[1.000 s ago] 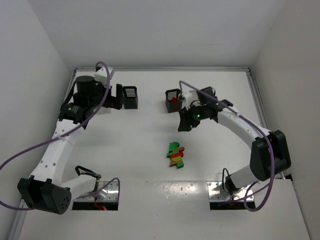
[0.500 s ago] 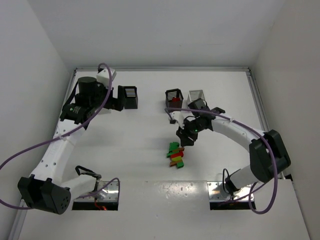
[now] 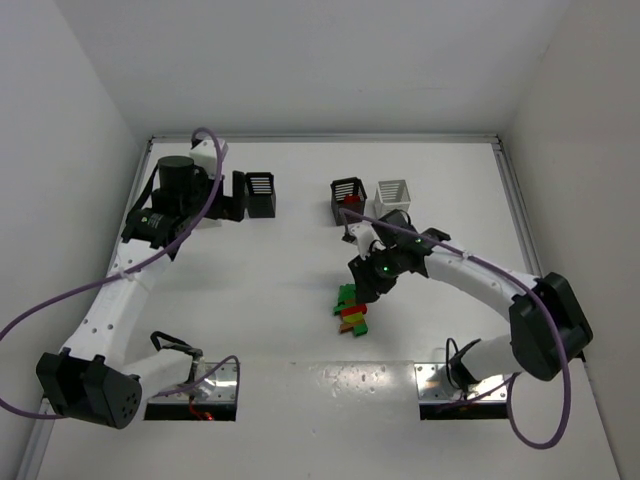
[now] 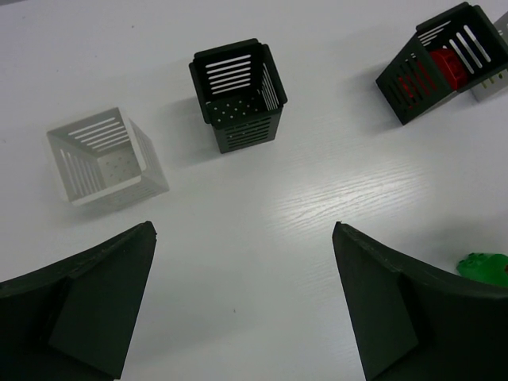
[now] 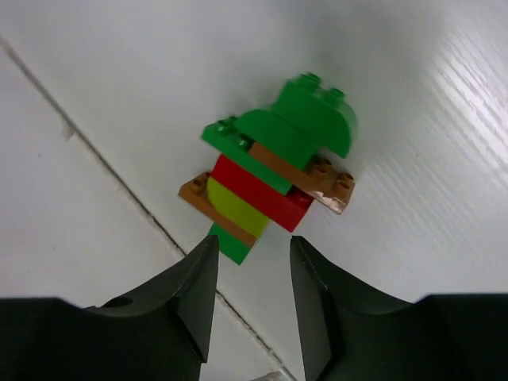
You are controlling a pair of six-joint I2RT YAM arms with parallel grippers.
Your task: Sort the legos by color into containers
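Note:
The legos (image 3: 351, 310) are one joined clump of green, red, orange-brown and yellow-green bricks on the table; the right wrist view shows it (image 5: 270, 175) close up. My right gripper (image 3: 364, 284) hovers at the clump's far end, open and empty (image 5: 252, 250), its fingertips just short of the bricks. My left gripper (image 3: 236, 195) is open and empty (image 4: 242, 234) beside a black bin (image 3: 260, 193). A second black bin (image 3: 347, 200) holds a red brick (image 4: 443, 67). A white bin (image 3: 392, 193) stands to its right. Another white bin (image 4: 103, 155) shows in the left wrist view.
The empty black bin (image 4: 238, 95) and the one with the red brick (image 4: 432, 67) stand upright ahead of the left gripper. A green edge of the clump (image 4: 482, 267) shows at the lower right. A table seam (image 5: 119, 186) runs under the right gripper.
My right gripper has moved from beside the far bins down and toward me to the clump, uncovering the right-hand white bin. The left arm has barely moved.

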